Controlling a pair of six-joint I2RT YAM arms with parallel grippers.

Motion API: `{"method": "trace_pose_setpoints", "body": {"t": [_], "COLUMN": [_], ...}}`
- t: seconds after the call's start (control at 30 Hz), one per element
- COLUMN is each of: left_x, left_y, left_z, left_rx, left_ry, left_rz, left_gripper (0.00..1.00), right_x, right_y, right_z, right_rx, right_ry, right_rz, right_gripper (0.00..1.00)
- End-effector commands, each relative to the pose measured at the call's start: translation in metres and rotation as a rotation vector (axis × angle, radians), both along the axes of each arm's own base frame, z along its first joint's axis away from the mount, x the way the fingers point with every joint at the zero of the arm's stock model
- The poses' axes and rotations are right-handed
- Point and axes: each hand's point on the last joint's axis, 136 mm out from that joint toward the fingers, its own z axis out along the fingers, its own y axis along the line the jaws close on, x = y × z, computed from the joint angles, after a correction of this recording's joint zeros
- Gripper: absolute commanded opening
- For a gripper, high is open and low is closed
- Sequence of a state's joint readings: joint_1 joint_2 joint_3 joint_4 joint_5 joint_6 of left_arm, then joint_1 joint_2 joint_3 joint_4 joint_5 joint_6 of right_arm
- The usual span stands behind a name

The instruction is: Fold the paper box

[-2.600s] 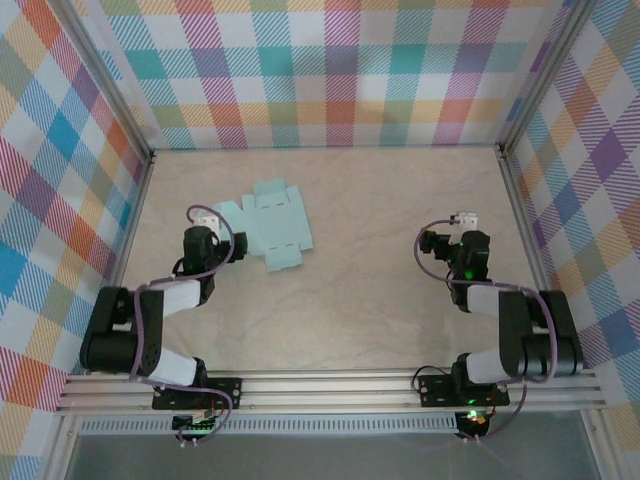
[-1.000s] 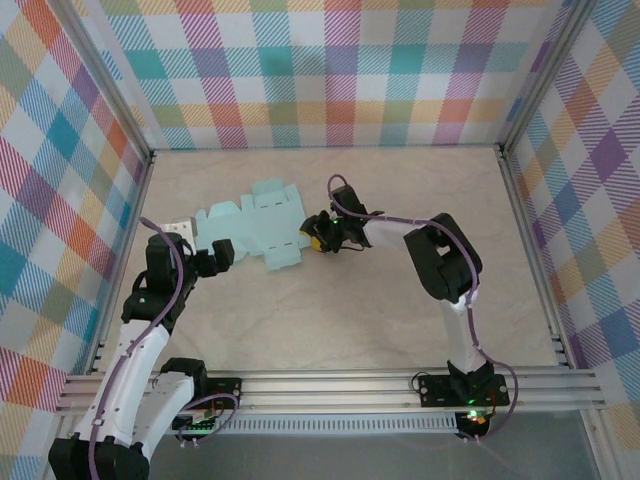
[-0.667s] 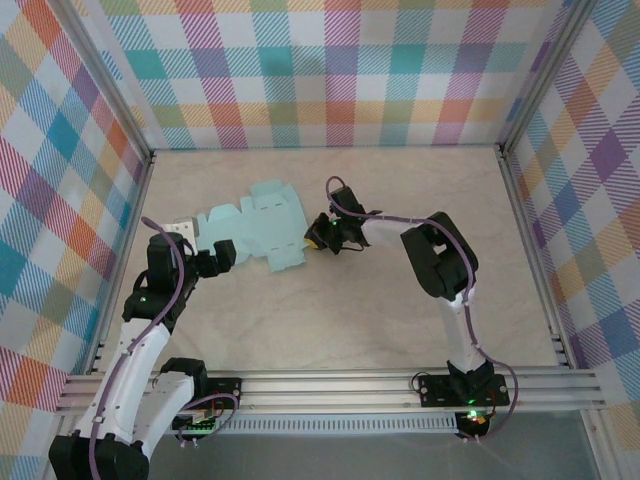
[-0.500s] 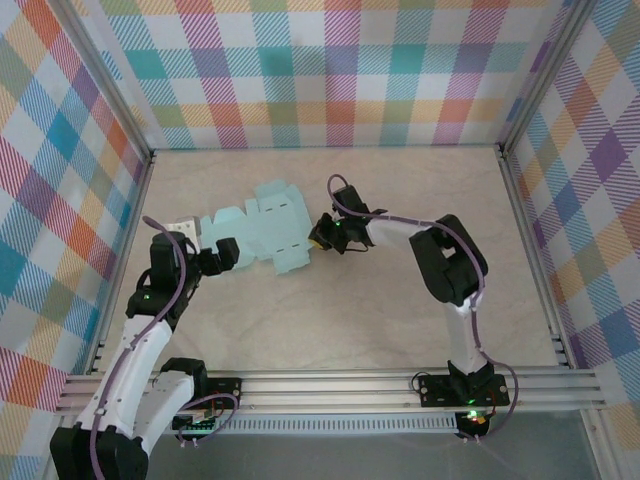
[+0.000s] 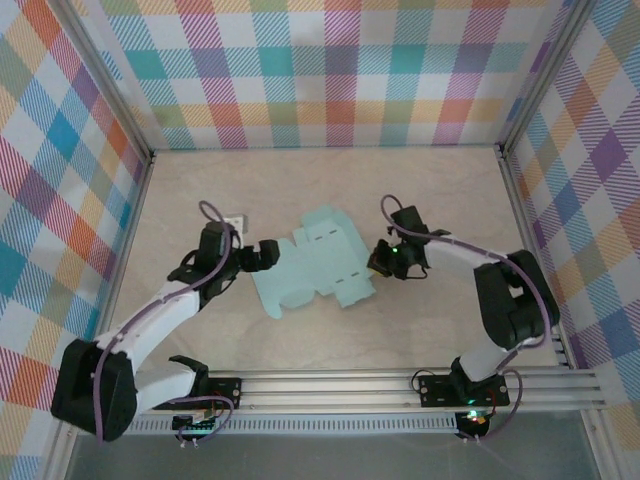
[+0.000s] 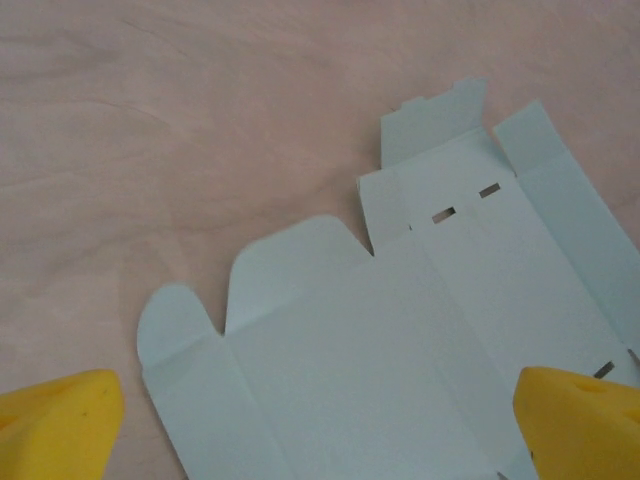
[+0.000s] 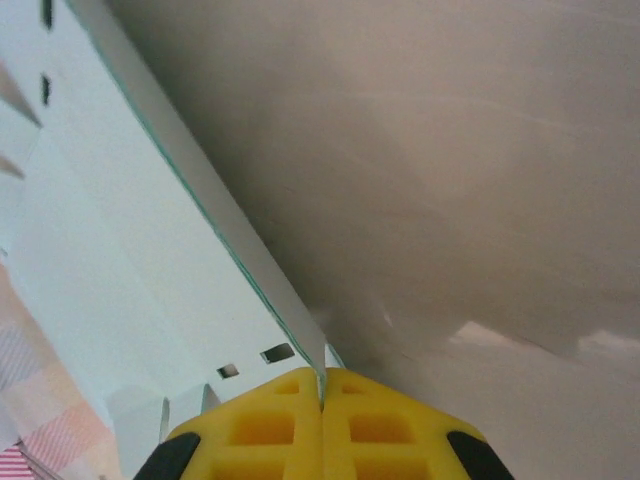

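The paper box (image 5: 318,262) is a flat pale mint sheet with flaps and slots, lying near the middle of the table. My right gripper (image 5: 380,261) is at its right edge. In the right wrist view the yellow pads (image 7: 270,430) are shut on the thin edge of the paper box (image 7: 130,250), which rises tilted away from them. My left gripper (image 5: 264,252) is at the sheet's left end. Its yellow fingertips (image 6: 60,422) stand wide open in the left wrist view, low over the paper box (image 6: 400,330), with nothing pinched between them.
The pale wood-grain table (image 5: 440,190) is boxed in by plaid walls (image 5: 330,90) at the back and both sides. An aluminium rail (image 5: 330,385) with both arm bases runs along the near edge. Bare tabletop lies behind and in front of the sheet.
My right gripper has shut on the sheet's right edge and drawn it rightward and nearer, turning it. My left gripper, still open, has followed to the right over the sheet's left end.
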State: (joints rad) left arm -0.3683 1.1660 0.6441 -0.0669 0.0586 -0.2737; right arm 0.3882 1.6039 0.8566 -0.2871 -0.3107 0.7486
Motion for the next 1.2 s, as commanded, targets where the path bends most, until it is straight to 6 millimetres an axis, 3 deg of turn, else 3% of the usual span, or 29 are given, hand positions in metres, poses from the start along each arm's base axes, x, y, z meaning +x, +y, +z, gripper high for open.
{"method": "trace_pose_setpoints", "body": {"t": [0.0,0.07,0.13,0.17,0.33,0.53,0.7,0.93,1.03,1.17], "left_x": [0.021,0.025,0.030,0.031,0.026,-0.004,-0.018,-0.023,-0.025,-0.027], "left_y": [-0.034,-0.051,-0.062,-0.066,-0.077,-0.081,-0.071,-0.062,-0.059,-0.056], "left_z": [0.019,0.011,0.001,-0.002,-0.020,-0.043,-0.070,-0.098,-0.107,-0.115], "left_rx": [-0.059,-0.103,-0.163,-0.187,-0.194,-0.155,-0.133,-0.071,-0.072,-0.061], "left_ry": [-0.063,-0.040,-0.013,-0.007,0.048,0.106,0.152,0.208,0.218,0.226], "left_rz": [-0.035,-0.054,-0.050,-0.054,-0.074,-0.083,-0.066,-0.038,-0.026,-0.012], "left_gripper": [1.00,1.00,1.00,1.00,1.00,1.00,1.00,1.00,1.00,1.00], "right_x": [-0.019,-0.021,-0.016,-0.011,0.031,0.074,0.092,0.085,0.080,0.073], "right_y": [-0.008,-0.006,-0.009,-0.012,-0.030,-0.022,-0.020,-0.009,-0.002,0.004], "right_z": [0.008,0.013,0.019,0.023,0.044,0.050,0.039,0.016,0.015,0.012], "right_rx": [0.002,0.022,0.013,-0.008,-0.130,-0.101,-0.060,0.034,0.086,0.120], "right_ry": [-0.024,-0.069,-0.143,-0.183,-0.372,-0.428,-0.375,-0.288,-0.261,-0.232], "right_rz": [0.057,0.079,0.105,0.120,0.234,0.355,0.365,0.389,0.395,0.421], "right_gripper": [0.04,0.25,0.56,0.65,0.84,0.84,0.81,0.77,0.74,0.62]}}
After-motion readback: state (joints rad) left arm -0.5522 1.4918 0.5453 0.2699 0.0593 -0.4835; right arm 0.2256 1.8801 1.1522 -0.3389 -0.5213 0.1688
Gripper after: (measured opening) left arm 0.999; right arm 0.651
